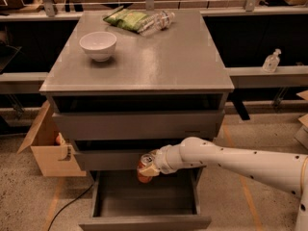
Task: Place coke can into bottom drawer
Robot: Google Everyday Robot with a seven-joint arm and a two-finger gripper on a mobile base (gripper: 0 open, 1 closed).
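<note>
The coke can [143,168], red with a silver top, is tilted and held in my gripper [148,166] at the end of the white arm [231,159] that comes in from the right. The gripper is shut on the can and holds it just above the back of the bottom drawer [144,221]. That drawer is pulled open toward the camera, and its grey inside shows nothing in it. The can hangs in front of the middle drawer's front [103,160].
On the grey cabinet top [159,61] stand a white bowl [98,45], a green chip bag [126,19] and a clear plastic bottle [156,21]. A cardboard box [48,148] sits on the floor at the cabinet's left. A small bottle [271,61] stands on a ledge at right.
</note>
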